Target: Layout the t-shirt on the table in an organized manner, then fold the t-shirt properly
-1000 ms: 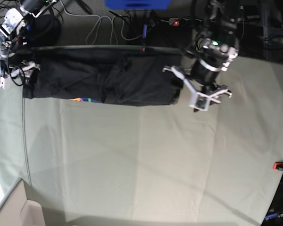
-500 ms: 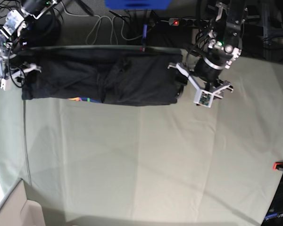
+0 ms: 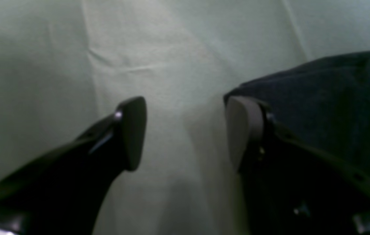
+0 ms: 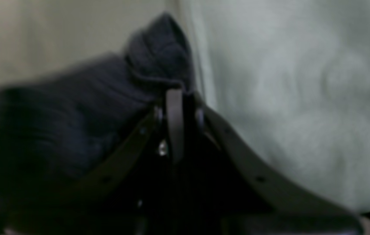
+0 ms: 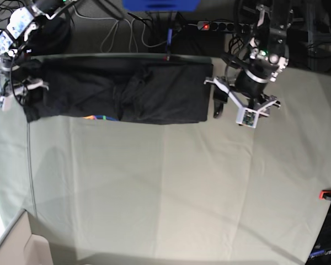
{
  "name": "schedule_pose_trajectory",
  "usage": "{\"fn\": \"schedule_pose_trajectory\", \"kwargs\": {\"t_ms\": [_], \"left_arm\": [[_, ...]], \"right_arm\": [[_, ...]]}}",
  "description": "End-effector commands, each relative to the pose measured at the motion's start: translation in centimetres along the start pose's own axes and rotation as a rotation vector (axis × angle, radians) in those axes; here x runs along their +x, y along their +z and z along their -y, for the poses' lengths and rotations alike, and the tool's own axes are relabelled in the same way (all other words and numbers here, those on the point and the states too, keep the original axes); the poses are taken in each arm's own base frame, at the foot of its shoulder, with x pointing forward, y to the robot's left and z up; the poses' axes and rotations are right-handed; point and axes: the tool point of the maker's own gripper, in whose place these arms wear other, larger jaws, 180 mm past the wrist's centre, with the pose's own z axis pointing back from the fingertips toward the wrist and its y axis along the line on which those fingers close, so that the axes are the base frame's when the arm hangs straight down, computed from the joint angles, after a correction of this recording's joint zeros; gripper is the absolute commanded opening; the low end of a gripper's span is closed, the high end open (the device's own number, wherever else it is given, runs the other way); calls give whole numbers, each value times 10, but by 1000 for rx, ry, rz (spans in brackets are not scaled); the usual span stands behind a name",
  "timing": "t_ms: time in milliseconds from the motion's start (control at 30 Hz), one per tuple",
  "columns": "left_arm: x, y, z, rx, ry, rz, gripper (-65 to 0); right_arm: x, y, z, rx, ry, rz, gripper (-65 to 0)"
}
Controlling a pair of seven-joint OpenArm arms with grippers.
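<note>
The t-shirt (image 5: 121, 91) lies as a long dark band along the far edge of the table (image 5: 165, 187), and a bit of its rainbow graphic (image 5: 96, 117) peeks out at the near hem. My right gripper (image 4: 174, 98) is shut on a bunched fold at the shirt's left end (image 4: 159, 55); in the base view it (image 5: 28, 93) sits over that end. My left gripper (image 3: 185, 130) is open just off the shirt's right end (image 3: 318, 107), with one pad (image 3: 242, 130) a little clear of the hem and only table cloth between the fingers. In the base view it (image 5: 217, 102) hangs beside that edge.
Behind the table's far edge lie a power strip with a red light (image 5: 209, 26), loose cables (image 5: 127, 33) and a blue object (image 5: 160, 4). A red clamp (image 5: 328, 194) sits at the right edge. A beige box (image 5: 16, 248) stands at the near left corner.
My right gripper has closed on the shirt's left end, which is now bunched and drawn slightly left. The left arm has shifted right and turned, its open gripper staying by the shirt's right edge.
</note>
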Motion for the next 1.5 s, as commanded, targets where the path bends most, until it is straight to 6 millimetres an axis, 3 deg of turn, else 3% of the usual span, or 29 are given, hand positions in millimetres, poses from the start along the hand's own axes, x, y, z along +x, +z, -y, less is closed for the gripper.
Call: {"fn": "schedule_pose_trajectory", "kwargs": {"t_ms": [0, 67, 367, 567, 733, 900, 1200, 1333, 1467], "left_arm": [[13, 2, -8, 18, -4, 46, -279], [12, 2, -9, 21, -3, 44, -279], [12, 2, -9, 21, -3, 44, -279], [12, 2, -11, 25, -7, 44, -279], [12, 7, -37, 85, -9, 44, -279], [11, 16, -71, 172, 8, 44, -279], [-2, 48, -132, 343, 44, 27, -279], [-11, 62, -150, 396, 55, 10, -279], [-12, 72, -167, 450, 68, 13, -279]], "right_arm": [[24, 5, 1, -4, 11, 82, -650], [34, 11, -8, 1, 29, 111, -650], [37, 26, -57, 110, 156, 116, -650], [61, 55, -90, 195, 201, 204, -650], [55, 72, -134, 322, 241, 160, -650], [42, 78, -193, 487, 282, 121, -650], [43, 108, -292, 771, 350, 169, -650], [31, 110, -318, 851, 365, 140, -650], [12, 97, -328, 881, 357, 79, -650]]}}
